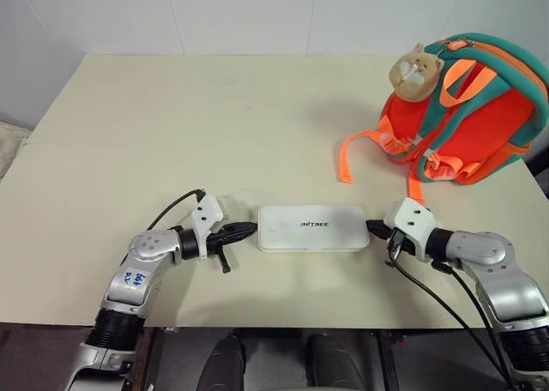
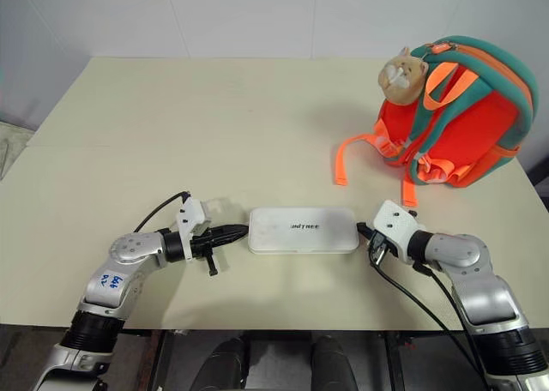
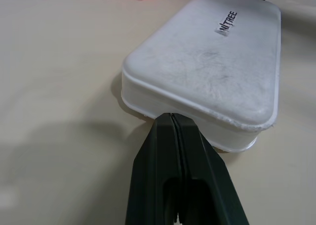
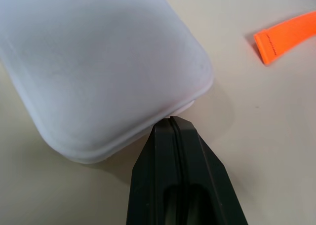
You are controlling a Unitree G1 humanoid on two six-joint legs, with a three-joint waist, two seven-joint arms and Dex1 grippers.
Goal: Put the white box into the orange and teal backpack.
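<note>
The white box (image 1: 313,228) lies flat on the table near its front edge, dark lettering on its lid. My left gripper (image 1: 249,230) is shut, its tips pressed against the box's left end (image 3: 148,106). From the other side my right gripper (image 1: 372,228) is shut too, tips at the box's right end (image 4: 170,117). Neither holds anything between its fingers. The orange and teal backpack (image 1: 480,117) stands at the table's back right, a tan plush hamster charm (image 1: 416,69) at its top.
Orange webbing straps (image 1: 353,155) trail from the backpack onto the cream table (image 1: 171,125) toward the box. A white wall runs behind the table. Black cables (image 1: 429,288) hang from my right wrist.
</note>
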